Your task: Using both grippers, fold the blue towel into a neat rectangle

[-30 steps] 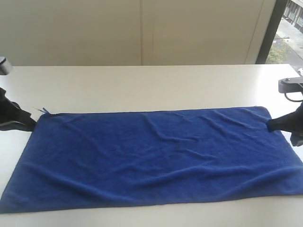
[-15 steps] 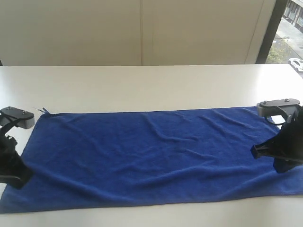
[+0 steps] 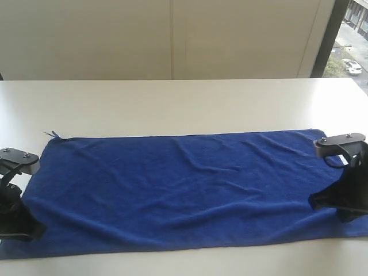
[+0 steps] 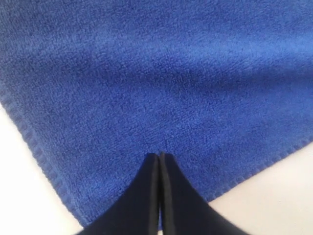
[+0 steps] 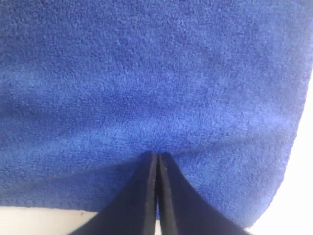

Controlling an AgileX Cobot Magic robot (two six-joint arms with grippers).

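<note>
— How does the towel lie?

— The blue towel (image 3: 184, 190) is spread out flat in a single layer on the white table (image 3: 184, 103), its long side running left to right. Soft wrinkles cross the middle, and a stitched hem runs along its edges.

— And the grippers?

— The left gripper (image 3: 29, 230) is low at the near left corner. Its black jaws are pressed together, with the tips just inside the hem. The right gripper (image 3: 317, 201) is at the near right end, its jaws also closed, with the tips pointing inward over the cloth.

— Is any cloth pinched?

— Neither wrist view shows that clearly.
</note>
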